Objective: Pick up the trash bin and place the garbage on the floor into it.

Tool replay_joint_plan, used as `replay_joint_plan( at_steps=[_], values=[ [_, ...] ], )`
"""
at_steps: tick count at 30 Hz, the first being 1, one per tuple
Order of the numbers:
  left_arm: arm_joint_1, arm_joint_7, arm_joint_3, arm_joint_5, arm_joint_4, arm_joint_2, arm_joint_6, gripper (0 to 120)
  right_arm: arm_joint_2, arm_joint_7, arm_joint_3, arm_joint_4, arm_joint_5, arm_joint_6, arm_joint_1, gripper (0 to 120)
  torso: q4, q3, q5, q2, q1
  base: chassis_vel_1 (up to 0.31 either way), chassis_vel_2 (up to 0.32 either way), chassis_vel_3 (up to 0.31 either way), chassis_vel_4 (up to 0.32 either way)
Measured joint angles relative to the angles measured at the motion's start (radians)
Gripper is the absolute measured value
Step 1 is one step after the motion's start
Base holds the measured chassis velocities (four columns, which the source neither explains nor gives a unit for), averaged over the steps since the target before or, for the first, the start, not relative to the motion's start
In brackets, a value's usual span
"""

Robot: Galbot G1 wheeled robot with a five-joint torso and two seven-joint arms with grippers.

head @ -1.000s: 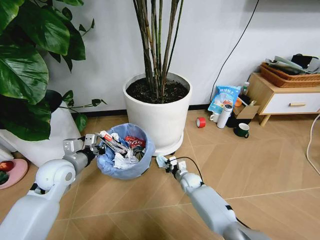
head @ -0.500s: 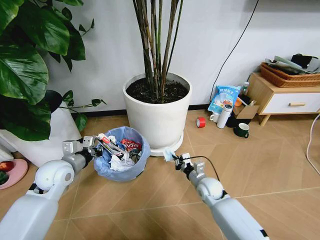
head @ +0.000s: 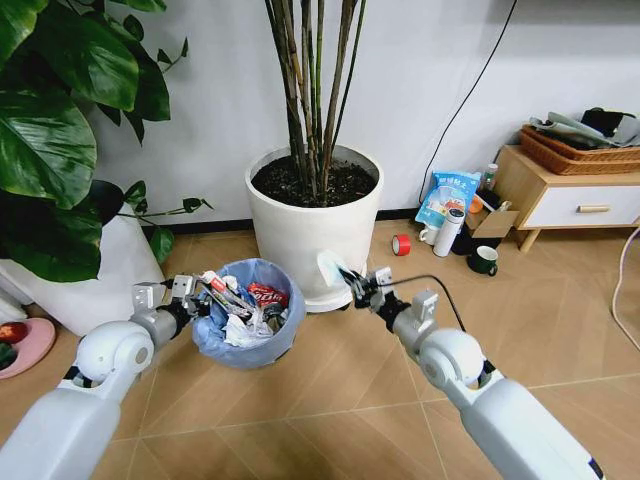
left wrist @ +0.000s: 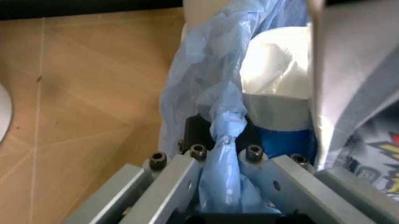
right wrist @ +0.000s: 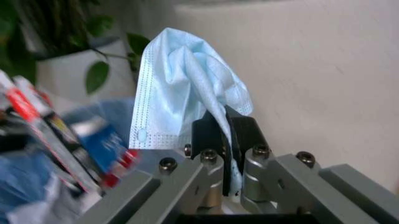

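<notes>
The trash bin (head: pixel 250 345), small and lined with a crinkly light blue bag, hangs just above the floor (head: pixel 330 400) left of the big white plant pot. It is full of garbage: crumpled white paper (head: pixel 243 326), a red wrapper (head: pixel 268 292) and a printed tube (head: pixel 222 288). My left gripper (head: pixel 196 297) is shut on the bin's rim, pinching the blue bag (left wrist: pixel 221 140). My right gripper (head: pixel 358 285) is shut on a light blue mask (head: pixel 330 266), lifted beside the pot to the right of the bin; the mask (right wrist: pixel 181 98) sticks out past its fingertips.
A large white plant pot (head: pixel 315 225) stands right behind the bin and mask. A leafy plant in another white pot (head: pixel 90 270) is at the left. At the back right stand a red tape roll (head: pixel 401 244), a white bottle (head: pixel 448 232), a mug (head: pixel 485 260) and a wooden cabinet (head: pixel 570 195).
My right gripper has risen from floor level and swung up beside the pot, carrying the mask. The bin in my left gripper has shifted slightly.
</notes>
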Motion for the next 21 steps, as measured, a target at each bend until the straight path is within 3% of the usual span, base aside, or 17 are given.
replay_joint_plan(
  at_steps=[8, 18, 21],
  values=[
    [-0.059, 0.016, 0.054, -0.023, 0.019, 0.004, 0.006, 0, 0.071, -0.007, -0.139, 0.028, 0.063, -0.021, 0.139, 0, 0.0001, 0.0, -0.0002, 0.0, 0.0, 0.0, 0.0, 0.0, 0.0],
    [-0.093, 0.015, 0.067, -0.036, 0.034, 0.005, 0.009, 0, 0.081, -0.014, -0.221, -0.013, 0.046, -0.037, 0.186, 0, -0.0001, 0.0, -0.0002, 0.0, 0.0, 0.0, 0.0, 0.0, 0.0],
    [-0.094, 0.015, 0.065, -0.038, 0.034, 0.008, 0.009, 0, 0.082, -0.012, -0.227, -0.022, 0.033, -0.038, 0.189, 11, -0.0001, 0.0, -0.0001, 0.0, 0.0, 0.0, 0.0, 0.0, 0.0]
  ],
)
